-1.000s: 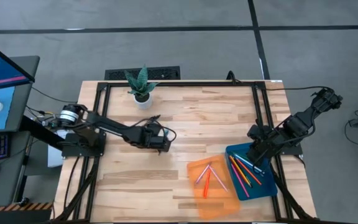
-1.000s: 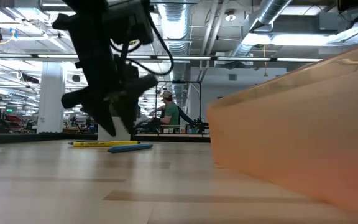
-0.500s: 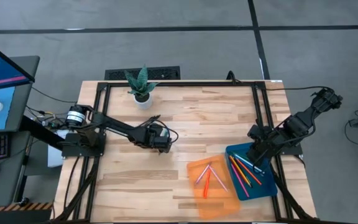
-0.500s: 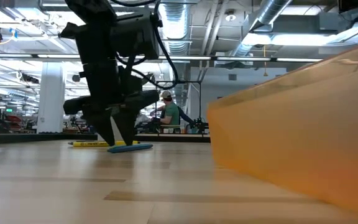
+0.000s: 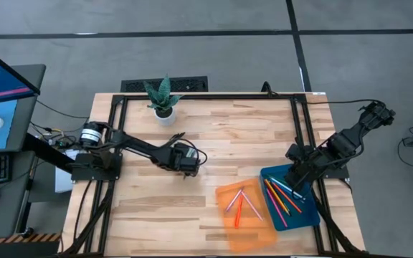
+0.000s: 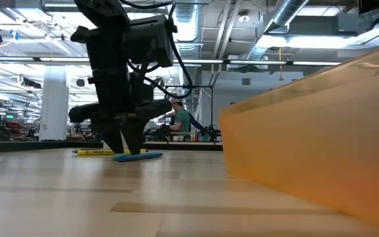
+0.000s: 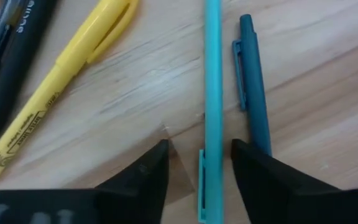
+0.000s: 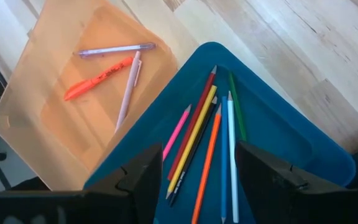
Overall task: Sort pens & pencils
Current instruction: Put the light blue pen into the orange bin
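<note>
Wooden slats and a black frame make up the table (image 5: pixel 214 136), a potted plant (image 5: pixel 162 99) at its far edge and a workshop hall beyond – a person sits at a bench in the background of the low view. Near mid-table the left gripper (image 7: pixel 197 165) is down at the wood, fingers spread either side of a light blue pen (image 7: pixel 212 93); the pen runs lengthwise between them, straight ahead of the wrist, so closing should pinch it across its width. A darker teal pen (image 7: pixel 253 87) lies just beside it, close to one fingertip, but outside the squeeze. A yellow pen (image 7: pixel 73 68) and black pens (image 7: pixel 8 56) lie off to the other side. Over the blue tray (image 5: pixel 314 211) at the table's right edge hangs the right gripper (image 8: pixel 197 171) – fingers apart, holding nothing. That tray holds the pencils (image 8: pixel 201 140): red, yellow, orange, pink, green, black and pale ones. Beside it, the orange tray (image 5: pixel 253 233) holds three pens (image 8: pixel 114 71): one orange, two pale
</note>
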You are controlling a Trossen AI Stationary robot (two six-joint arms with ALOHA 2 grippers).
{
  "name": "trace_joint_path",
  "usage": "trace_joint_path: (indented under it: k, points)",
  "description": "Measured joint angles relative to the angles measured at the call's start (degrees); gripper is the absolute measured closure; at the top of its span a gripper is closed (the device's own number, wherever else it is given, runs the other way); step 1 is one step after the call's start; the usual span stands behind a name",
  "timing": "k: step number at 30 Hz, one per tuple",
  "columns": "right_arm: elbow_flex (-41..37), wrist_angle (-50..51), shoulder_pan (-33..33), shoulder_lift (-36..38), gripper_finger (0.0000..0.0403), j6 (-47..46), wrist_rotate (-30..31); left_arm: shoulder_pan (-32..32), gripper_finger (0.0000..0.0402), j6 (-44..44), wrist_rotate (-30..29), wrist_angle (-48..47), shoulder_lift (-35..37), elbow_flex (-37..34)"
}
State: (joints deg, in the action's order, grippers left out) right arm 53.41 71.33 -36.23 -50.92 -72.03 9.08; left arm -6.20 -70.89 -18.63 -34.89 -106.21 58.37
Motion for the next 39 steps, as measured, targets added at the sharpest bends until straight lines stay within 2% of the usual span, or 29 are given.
trace_joint_path:
  k: [8, 11, 21, 28, 39]
  points:
    - [0.0, 0.0, 0.0, 0.0, 0.0182, 0.0, 0.0, 0.4, 0.0359, 2.3, 2.0, -1.4, -0.2, 0.6]
    - [0.0, 0.0, 0.0, 0.0, 0.0182, 0.0, 0.0, 0.4, 0.0387, 2.3, 1.9, -1.7, -0.2, 0.8]
    - [0.0, -0.1, 0.0, 0.0, 0.0182, 0.4, 0.0, 0.2, 0.0397, 4.9, 2.5, -10.1, -0.9, 9.6]
    - [0.0, -0.1, 0.0, 0.0, 0.0182, 0.8, 0.4, -0.9, 0.0397, 3.8, -1.3, -10.2, -0.7, 14.8]
    - [0.0, -0.2, 0.0, 0.0, 0.0182, 1.6, 0.4, -4.2, 0.0396, -0.4, -4.8, -20.7, -0.6, 22.6]
